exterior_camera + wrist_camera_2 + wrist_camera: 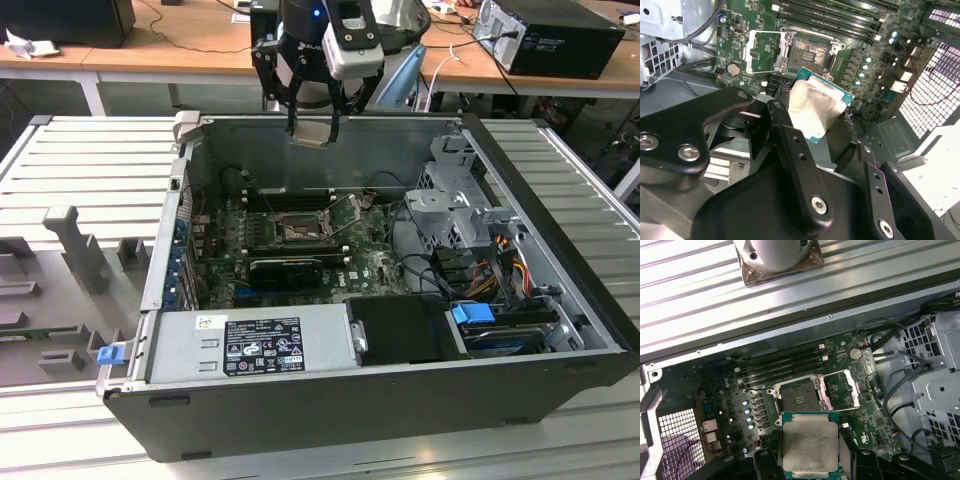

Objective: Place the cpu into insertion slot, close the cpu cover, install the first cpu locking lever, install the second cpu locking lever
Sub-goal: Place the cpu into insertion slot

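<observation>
My gripper hangs above the motherboard in the open computer case, shut on the cpu, a flat square chip with a dull silver top and green edge. In both wrist views the cpu sits between the black fingers, held clear above the green motherboard. Below it, the insertion slot lies uncovered. The cpu cover is swung open to one side of the slot.
A grey power supply fills the case front, and a black card lies just in front of the slot. A metal drive cage with cables stands at the exterior view's right. Long black memory slots run behind the slot.
</observation>
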You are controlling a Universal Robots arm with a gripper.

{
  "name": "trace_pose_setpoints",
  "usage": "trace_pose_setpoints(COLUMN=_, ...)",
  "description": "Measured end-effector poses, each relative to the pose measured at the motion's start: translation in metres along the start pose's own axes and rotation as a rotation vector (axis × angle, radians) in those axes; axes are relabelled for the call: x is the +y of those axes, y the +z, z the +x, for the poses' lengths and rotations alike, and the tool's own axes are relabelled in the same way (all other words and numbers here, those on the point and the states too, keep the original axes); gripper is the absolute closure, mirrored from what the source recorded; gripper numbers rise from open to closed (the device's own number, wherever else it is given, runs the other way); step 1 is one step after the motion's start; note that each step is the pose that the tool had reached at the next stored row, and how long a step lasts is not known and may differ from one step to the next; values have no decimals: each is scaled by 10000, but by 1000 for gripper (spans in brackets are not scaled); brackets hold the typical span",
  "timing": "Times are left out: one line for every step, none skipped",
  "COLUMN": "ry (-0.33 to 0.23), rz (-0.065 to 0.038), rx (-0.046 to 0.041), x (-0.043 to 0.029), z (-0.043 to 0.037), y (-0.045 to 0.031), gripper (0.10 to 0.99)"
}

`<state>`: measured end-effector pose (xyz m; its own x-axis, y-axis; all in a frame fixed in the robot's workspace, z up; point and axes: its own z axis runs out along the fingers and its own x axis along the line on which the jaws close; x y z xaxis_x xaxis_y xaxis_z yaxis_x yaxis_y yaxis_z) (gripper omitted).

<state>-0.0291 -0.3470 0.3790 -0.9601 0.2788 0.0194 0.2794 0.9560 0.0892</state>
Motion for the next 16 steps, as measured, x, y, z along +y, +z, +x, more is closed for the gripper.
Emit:
trace_pose_setpoints(ry=51, rz=0, rx=-5, x=0, z=0, y=0, gripper=549)
trace_pose_setpoints(ry=118, rz=-1, rx=-11, x=0, z=0, y=2, gripper=549)
trace_pose_setpoints(ry=237, rz=3, rx=-25, x=-1, z=0, y=8, gripper=549)
trace_pose_setpoints(ry=353, rz=11, rx=-38, x=-1, z=0, y=13, gripper=549)
trace_pose_setpoints(ry=482, rz=13, rx=-50, x=-1, z=0, y=15, gripper=549)
trace_pose_setpoints(ry=598, rz=13, rx=-61, x=-2, z=0, y=17, gripper=549)
trace_pose_setpoints(ry=689, rz=14, rx=-70, x=-2, z=0, y=19, gripper=549)
trace_pose_setpoints(ry=845, rz=14, rx=-85, x=-2, z=0, y=21, gripper=549)
trace_pose_setpoints(ry=929, rz=13, rx=-92, x=-2, z=0, y=23, gripper=549)
trace_pose_setpoints(ry=996, rz=11, rx=-98, x=-2, z=0, y=24, gripper=549)
trace_pose_setpoints(ry=1094, rz=9, rx=-106, x=-2, z=-1, y=26, gripper=549)
trace_pose_setpoints(ry=1141, rz=9, rx=-110, x=-2, z=0, y=27, gripper=549)
trace_pose_setpoints(ry=1188, rz=7, rx=-115, x=-3, z=-1, y=28, gripper=549)
trace_pose_setpoints(ry=1259, rz=6, rx=-121, x=-3, z=-1, y=30, gripper=549)
trace_pose_setpoints(ry=1311, rz=4, rx=-126, x=-3, z=-1, y=32, gripper=549)
trace_pose_setpoints(ry=1350, rz=4, rx=-129, x=-3, z=0, y=33, gripper=549)
